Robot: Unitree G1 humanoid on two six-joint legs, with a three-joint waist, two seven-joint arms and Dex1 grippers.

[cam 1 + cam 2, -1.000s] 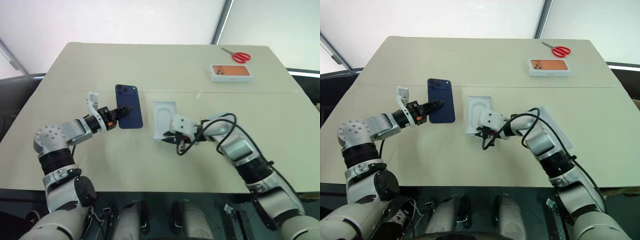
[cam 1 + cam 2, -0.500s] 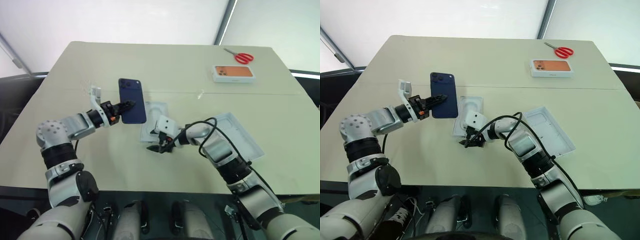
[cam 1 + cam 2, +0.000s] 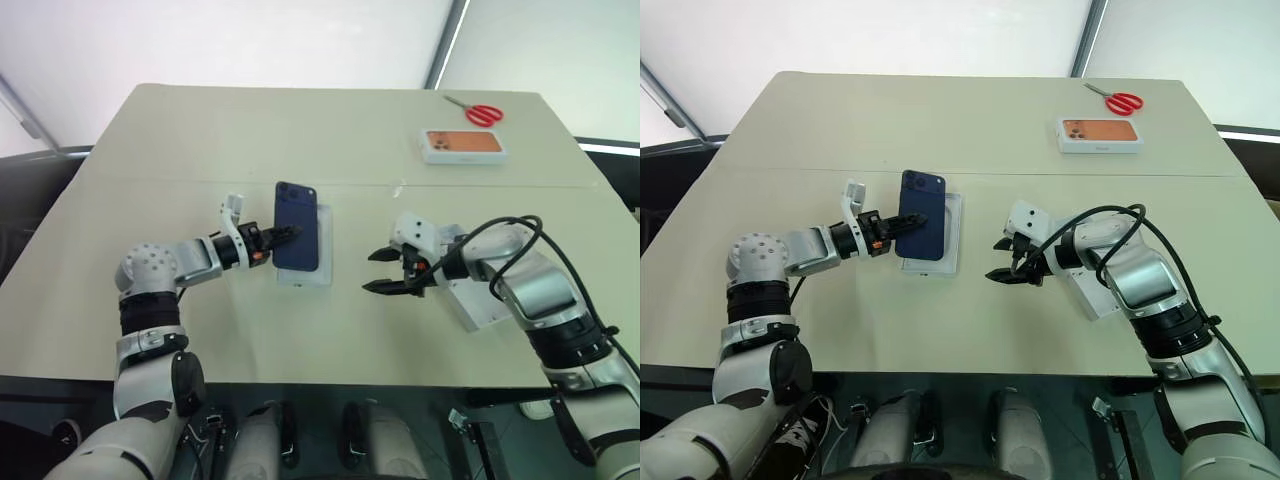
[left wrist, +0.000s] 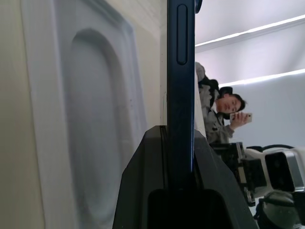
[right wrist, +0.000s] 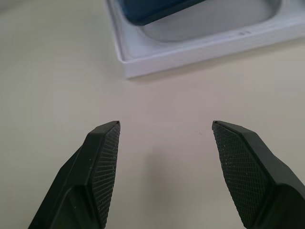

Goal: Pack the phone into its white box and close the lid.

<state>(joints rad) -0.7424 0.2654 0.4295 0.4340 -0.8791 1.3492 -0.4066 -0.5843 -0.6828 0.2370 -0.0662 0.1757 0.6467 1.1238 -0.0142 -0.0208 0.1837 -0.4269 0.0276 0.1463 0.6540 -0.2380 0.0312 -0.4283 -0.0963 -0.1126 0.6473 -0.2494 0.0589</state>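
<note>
**Phone pinched over the tray, right claw spread wide alongside**

Here's the left claw (image 3: 283,237), clamped tight on the phone (image 3: 298,240), gripping it by its near long edge. The left wrist view shows it plainly: the dark navy slab stands edge-on between the two black fingers (image 4: 143,191), squeezed from both faces. The phone hangs tilted above the white box (image 3: 322,262), covering most of the tray, with the camera cluster at the far end. Whether its lower edge touches the tray floor I cannot tell.

Over to the right claw (image 3: 385,272), fingers spread wide and holding nothing. It hovers low over the bare surface (image 3: 330,340), just beside the white box on its right-hand side and apart from it. The right wrist view looks between the two textured fingertips (image 5: 107,157) straight at the tray's near corner, with the blue of the phone showing inside the rim.

The lid (image 3: 478,300) lies on the surface beneath the right forearm, partly hidden by it. Far back sit an orange-pictured box (image 3: 462,145) and red-handled scissors (image 3: 478,112), well apart from the action.
</note>
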